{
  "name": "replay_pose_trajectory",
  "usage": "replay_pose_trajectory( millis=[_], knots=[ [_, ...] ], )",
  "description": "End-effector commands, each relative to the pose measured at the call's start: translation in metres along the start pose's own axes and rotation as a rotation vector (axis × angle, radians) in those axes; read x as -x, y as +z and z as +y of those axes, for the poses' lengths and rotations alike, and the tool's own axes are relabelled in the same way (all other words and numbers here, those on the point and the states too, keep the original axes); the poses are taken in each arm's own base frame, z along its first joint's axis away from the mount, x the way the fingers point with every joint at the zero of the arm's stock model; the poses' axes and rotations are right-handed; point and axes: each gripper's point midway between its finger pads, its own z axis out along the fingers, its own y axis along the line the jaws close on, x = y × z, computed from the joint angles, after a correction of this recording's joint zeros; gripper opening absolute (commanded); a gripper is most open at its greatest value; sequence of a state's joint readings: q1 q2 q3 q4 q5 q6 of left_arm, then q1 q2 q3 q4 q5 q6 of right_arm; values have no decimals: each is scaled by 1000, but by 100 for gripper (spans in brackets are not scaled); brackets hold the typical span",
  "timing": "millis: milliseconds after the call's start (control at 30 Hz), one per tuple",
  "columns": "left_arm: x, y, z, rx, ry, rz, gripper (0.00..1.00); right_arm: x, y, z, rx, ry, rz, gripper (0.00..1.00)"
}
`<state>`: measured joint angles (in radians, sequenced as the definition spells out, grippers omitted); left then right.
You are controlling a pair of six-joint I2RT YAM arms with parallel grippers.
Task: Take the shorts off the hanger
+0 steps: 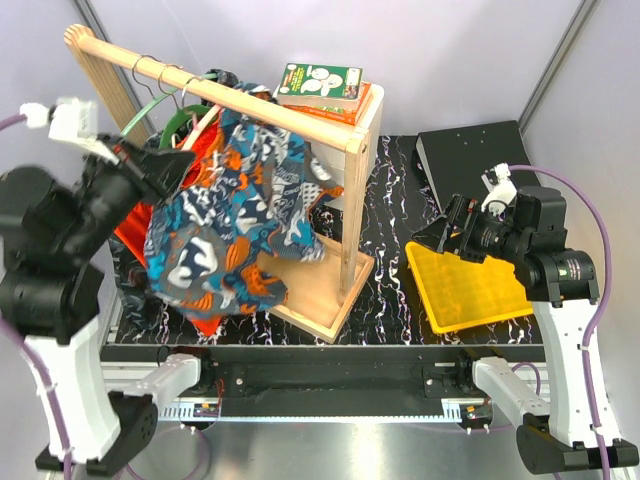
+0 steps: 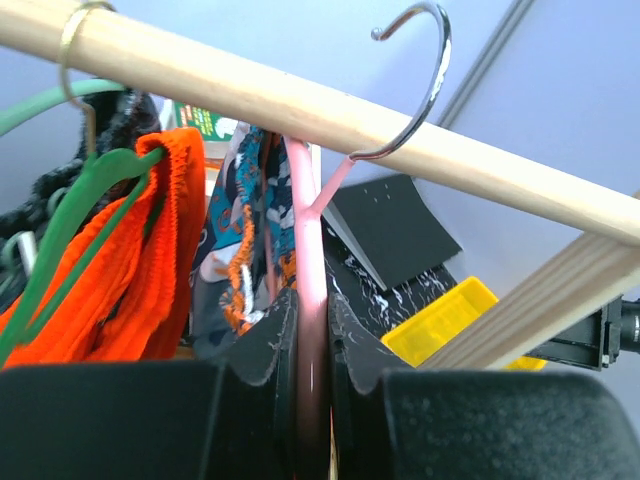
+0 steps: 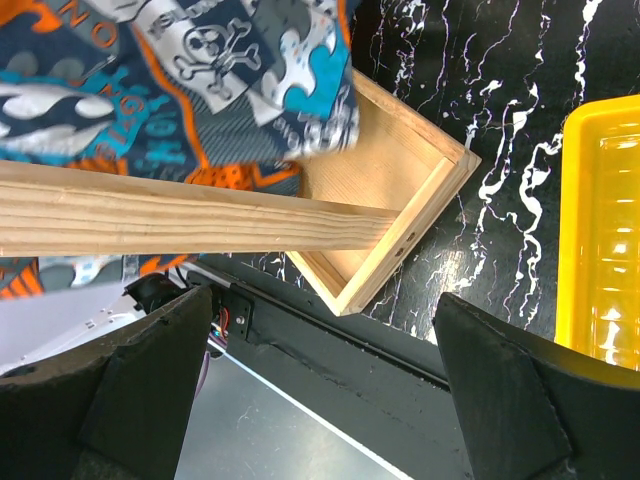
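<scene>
The blue, orange and white patterned shorts hang from a pink hanger by the wooden rail. My left gripper is shut on the pink hanger's arm, just below the rail; its metal hook is lifted off the rail. The plain orange shorts hang on a green hanger to the left. The dark patterned shorts show only as dark cloth behind it. My right gripper is open and empty above the yellow tray, right of the rack; its view shows the patterned shorts.
The wooden rack has an upright post and a base tray. A book stack rests on a white box behind the rack's right end. A yellow tray lies on the black marbled table, a black board behind it.
</scene>
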<state>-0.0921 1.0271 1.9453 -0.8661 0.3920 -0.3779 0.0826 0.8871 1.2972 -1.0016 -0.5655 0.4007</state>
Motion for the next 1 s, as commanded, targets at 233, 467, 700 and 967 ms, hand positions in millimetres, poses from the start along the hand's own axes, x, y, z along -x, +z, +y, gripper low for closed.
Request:
replay_pose_trajectory(
  millis=[233,467,700,967],
  knots=[
    [0,-35,-25,-124,-7,-195,0,5,3,2,4,-7,-6,100],
    [-53,-9,-20,-246,-124,-110,0,8,7,3,15,8,-13,100],
    [-83,17,-26,-411,-302,-29,0,23,16,13,69,37,-25,100],
    [-109,23,-37,-516,-377,119,0,47,29,44,189,15,-27,100]
  ],
)
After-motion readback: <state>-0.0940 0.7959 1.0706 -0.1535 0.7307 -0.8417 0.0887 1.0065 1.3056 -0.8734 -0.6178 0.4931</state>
